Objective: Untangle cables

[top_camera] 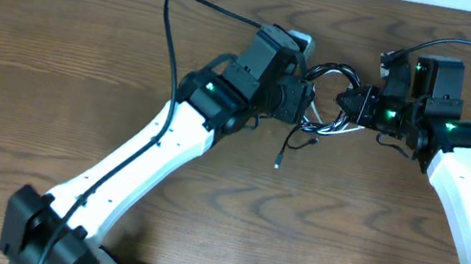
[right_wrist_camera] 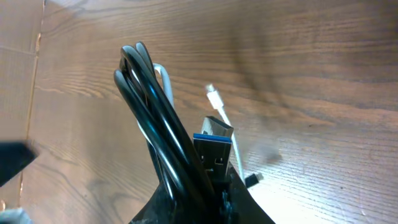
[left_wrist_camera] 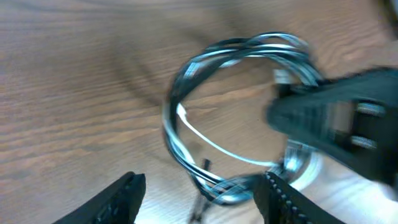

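Now, with the right end effector (right_wrist_camera: 199, 202) pinching the coiled cables (right_wrist_camera: 146, 93) over the desk's (top_camera: 57, 42) far side, the spread left end effector (left_wrist_camera: 202, 190) would do best to catch the white cord (left_wrist_camera: 211, 142) alone and draw it out gently.

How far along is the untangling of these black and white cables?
Done: nothing yet; the black cord and white cord share one coil. In hand: the right gripper clamps that coil, while the left gripper hangs open beside it. Left: drawing the two cords apart, perhaps starting with a loose end.
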Action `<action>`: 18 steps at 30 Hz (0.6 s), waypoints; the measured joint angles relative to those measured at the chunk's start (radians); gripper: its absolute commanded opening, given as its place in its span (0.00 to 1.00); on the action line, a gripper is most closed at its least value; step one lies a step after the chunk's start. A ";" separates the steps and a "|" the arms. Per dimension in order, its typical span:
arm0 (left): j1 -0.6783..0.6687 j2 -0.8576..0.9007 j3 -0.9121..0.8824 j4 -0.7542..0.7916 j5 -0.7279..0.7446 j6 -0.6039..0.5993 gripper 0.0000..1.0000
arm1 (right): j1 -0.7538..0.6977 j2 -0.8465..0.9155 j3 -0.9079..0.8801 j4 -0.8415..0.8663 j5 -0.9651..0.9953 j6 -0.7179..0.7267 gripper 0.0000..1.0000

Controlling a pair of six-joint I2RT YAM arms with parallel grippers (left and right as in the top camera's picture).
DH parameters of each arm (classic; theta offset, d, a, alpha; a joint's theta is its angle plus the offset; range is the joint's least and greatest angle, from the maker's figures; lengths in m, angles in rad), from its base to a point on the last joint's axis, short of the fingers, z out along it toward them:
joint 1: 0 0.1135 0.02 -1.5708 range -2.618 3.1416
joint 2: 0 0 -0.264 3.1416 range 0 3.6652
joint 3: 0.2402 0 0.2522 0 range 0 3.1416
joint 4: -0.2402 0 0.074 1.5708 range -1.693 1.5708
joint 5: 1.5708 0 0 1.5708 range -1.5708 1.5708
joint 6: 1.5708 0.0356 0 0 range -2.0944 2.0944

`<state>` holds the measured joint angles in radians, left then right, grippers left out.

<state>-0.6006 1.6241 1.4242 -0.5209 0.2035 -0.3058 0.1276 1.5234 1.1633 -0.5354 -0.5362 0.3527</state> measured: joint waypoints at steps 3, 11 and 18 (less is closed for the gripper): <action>0.040 0.056 0.000 0.001 0.000 0.000 0.66 | 0.000 0.000 0.000 -0.001 -0.039 -0.002 0.01; 0.113 0.168 -0.001 0.078 0.089 0.000 0.70 | 0.000 0.000 0.000 -0.002 -0.134 -0.023 0.01; 0.107 0.208 -0.001 0.132 0.149 0.001 0.68 | 0.000 0.000 0.000 -0.013 -0.149 -0.032 0.01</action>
<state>-0.4934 1.8317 1.4235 -0.3889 0.3527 -0.3050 0.1276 1.5234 1.1633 -0.5484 -0.6849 0.3206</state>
